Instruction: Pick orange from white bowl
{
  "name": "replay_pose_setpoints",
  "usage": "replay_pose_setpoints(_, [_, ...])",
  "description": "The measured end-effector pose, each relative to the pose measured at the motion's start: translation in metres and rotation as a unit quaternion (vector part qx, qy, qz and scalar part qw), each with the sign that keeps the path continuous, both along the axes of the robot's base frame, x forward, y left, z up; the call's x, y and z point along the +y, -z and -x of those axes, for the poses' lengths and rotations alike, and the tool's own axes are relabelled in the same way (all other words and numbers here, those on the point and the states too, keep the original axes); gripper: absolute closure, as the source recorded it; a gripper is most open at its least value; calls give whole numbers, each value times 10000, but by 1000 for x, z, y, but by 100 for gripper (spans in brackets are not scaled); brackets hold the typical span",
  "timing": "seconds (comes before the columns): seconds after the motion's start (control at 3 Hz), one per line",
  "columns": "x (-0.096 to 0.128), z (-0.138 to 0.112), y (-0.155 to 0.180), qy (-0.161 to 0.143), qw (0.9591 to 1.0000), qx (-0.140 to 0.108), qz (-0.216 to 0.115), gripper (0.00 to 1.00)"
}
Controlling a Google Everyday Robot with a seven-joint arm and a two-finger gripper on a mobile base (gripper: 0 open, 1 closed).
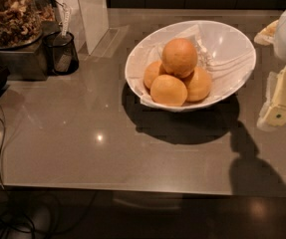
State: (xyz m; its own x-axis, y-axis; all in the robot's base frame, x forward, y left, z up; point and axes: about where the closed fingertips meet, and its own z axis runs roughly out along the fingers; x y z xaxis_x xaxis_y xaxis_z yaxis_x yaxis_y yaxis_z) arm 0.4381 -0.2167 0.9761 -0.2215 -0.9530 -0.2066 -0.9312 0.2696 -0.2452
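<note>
The white bowl (234, 51) stands tilted on the grey counter, lined with crumpled white paper. Several oranges lie in its front left part. The orange (179, 57), deep orange and the largest, rests on top of the others. Paler fruits sit below it at front (168, 90), right (200, 84) and left (151, 72). My gripper (283, 99) is at the right edge of the view, right of the bowl and apart from it, above the counter. It holds nothing that I can see.
A glass jar of nuts (9, 15) stands on a metal box at the back left. A black mesh cup (61, 53) stands beside it. A white upright panel (92, 14) is behind. A black cable (1, 148) hangs over the counter's left front edge.
</note>
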Motion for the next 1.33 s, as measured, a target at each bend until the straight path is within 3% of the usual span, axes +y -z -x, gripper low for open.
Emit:
replay_pose_setpoints(0.67, [7,-8,-7,-147,9998,-106,-104,0])
replay_pose_setpoints(1.33, [43,-64,-8,-653,9971,13,-380,0])
